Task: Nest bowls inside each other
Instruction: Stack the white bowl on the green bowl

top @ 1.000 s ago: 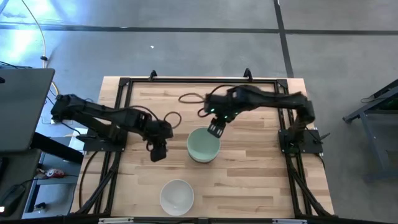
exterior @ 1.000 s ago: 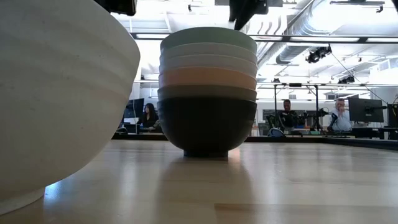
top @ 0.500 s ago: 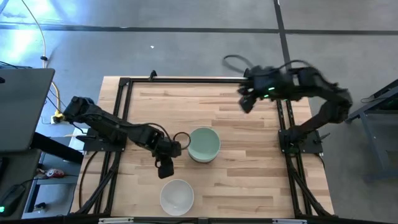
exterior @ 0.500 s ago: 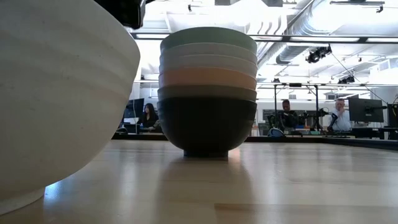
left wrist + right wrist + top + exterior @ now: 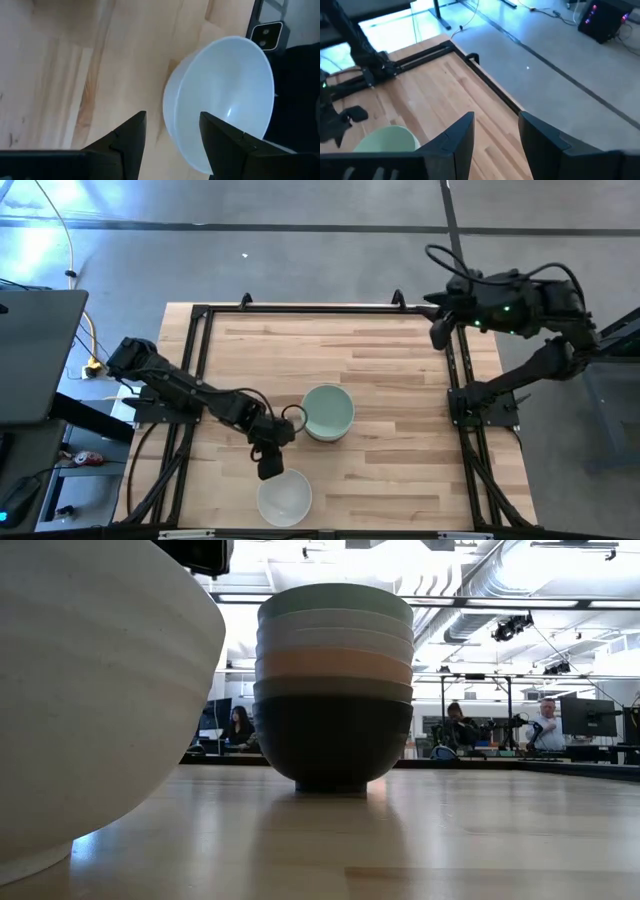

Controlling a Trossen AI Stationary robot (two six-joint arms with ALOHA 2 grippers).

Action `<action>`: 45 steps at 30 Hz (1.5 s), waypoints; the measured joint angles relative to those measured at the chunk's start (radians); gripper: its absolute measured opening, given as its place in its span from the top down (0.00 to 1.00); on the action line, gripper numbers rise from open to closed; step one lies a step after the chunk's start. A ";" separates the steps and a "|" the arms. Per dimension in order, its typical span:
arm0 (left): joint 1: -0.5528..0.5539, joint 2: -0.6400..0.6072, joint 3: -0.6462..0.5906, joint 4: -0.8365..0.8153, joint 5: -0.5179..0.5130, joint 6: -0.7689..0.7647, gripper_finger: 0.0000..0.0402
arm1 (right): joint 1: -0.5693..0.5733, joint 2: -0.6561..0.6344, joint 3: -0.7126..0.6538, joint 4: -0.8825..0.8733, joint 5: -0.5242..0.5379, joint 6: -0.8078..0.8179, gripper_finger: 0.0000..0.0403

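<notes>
A stack of nested bowls [image 5: 327, 412], mint green on top and black at the bottom [image 5: 334, 685], rests by its foot on the table's middle. A single white bowl [image 5: 284, 496] sits upright near the front edge and fills the left of the low view [image 5: 90, 710]. My left gripper [image 5: 270, 465] hovers open just beyond that bowl's far-left rim. In the left wrist view the bowl's [image 5: 225, 100] near wall shows between the open fingers of the left gripper [image 5: 172, 135]. My right gripper [image 5: 438, 335] is open, high over the far right corner, empty [image 5: 495, 135].
A black metal frame [image 5: 200, 315] runs round the wooden table top. Bare wood lies right of the stack and along the far side. A cable loop [image 5: 292, 418] hangs by the left wrist, close to the stack. People sit at desks far behind the table [image 5: 545, 725].
My left gripper has gone toward the table's near edge and down, from beside the stack to just over the white bowl, tipping more steeply. My right gripper has risen from over the stack and drawn back to the far right corner, tipping up toward level. The bowls have kept still.
</notes>
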 joint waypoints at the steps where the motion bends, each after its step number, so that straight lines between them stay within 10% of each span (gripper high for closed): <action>1: -0.005 0.000 0.000 0.001 0.000 0.000 0.57 | 0.000 -0.003 0.000 0.000 -0.006 -0.021 0.64; 13: -0.050 0.005 0.000 0.026 -0.080 -0.054 0.57 | 0.000 -0.025 0.000 -0.021 -0.314 -0.357 0.64; 30: -0.081 0.177 0.031 0.107 -0.046 -0.087 0.57 | 0.000 -0.297 -0.027 0.111 -0.649 -0.396 0.64; 45: -0.068 0.177 0.031 0.057 -0.090 -0.087 0.71 | 0.000 -0.632 -0.623 0.441 -0.918 -0.329 0.64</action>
